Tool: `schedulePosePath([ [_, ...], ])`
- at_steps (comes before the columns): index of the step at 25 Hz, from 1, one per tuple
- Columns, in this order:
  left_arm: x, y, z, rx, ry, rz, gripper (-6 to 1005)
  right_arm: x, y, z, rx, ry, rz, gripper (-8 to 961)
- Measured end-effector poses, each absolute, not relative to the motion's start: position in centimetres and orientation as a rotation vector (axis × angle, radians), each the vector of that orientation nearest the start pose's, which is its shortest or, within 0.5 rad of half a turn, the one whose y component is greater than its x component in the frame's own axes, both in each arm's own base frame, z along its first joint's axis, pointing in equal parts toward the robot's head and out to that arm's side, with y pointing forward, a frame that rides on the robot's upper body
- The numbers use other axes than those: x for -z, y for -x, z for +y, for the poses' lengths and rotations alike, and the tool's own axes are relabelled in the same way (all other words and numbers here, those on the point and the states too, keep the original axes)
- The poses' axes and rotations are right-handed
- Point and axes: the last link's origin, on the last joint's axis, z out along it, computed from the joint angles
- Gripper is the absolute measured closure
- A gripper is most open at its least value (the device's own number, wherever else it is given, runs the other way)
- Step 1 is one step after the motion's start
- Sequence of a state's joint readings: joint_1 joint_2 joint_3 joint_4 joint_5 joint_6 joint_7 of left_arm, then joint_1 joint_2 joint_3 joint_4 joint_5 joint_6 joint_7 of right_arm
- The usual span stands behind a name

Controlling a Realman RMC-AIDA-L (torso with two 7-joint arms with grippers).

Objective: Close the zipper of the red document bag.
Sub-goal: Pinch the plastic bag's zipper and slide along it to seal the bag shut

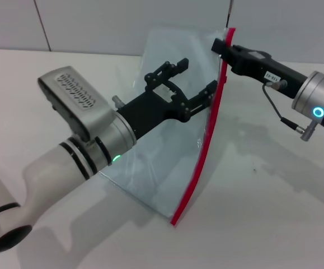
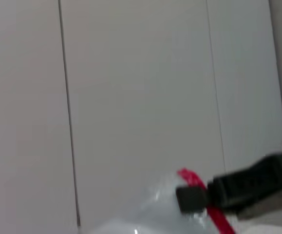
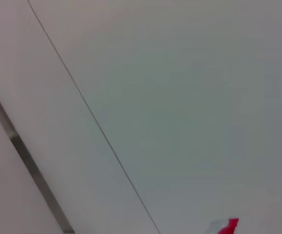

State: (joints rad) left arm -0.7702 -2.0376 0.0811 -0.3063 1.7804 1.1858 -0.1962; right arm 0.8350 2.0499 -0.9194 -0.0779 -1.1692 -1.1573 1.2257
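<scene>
Plastic this thin looks light, limp and slippery: the red document bag [image 1: 170,140] stands lifted off the white table [image 1: 262,213], one lower corner resting on it, its sheet bowing between the two grippers. The zipper [image 1: 203,151] runs as a red strip down the edge below the right gripper [image 1: 222,46] — the stiffest line on the pouch, and in my judgement the place to hold. The right gripper, reaching in level from the far right, is clamped on the zipper's top end. The left gripper [image 1: 198,84] angles up and away from the near left, fingers spread, one tip just touching the zipper's upper part, the other well clear in front of the sheet — gripping nothing.
</scene>
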Motion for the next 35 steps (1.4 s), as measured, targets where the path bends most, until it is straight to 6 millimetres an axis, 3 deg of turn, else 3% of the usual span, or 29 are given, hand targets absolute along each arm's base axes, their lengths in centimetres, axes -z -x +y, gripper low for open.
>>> schedulePosePath([
  [10,8.8,19.3,37.0,0.913,2.157,-0.280,222,4.7,-19.9,40.6,-1.211,2.167,0.942,910],
  [21,10.0,18.0,36.1,0.930,2.243,-0.217,222,4.8,-19.5,40.7,-1.218,2.164,0.932,911],
  [35,9.7,18.4,37.1,0.893,2.195,-0.270,224,5.7,-18.7,40.1,-1.240,2.176,0.905,913],
])
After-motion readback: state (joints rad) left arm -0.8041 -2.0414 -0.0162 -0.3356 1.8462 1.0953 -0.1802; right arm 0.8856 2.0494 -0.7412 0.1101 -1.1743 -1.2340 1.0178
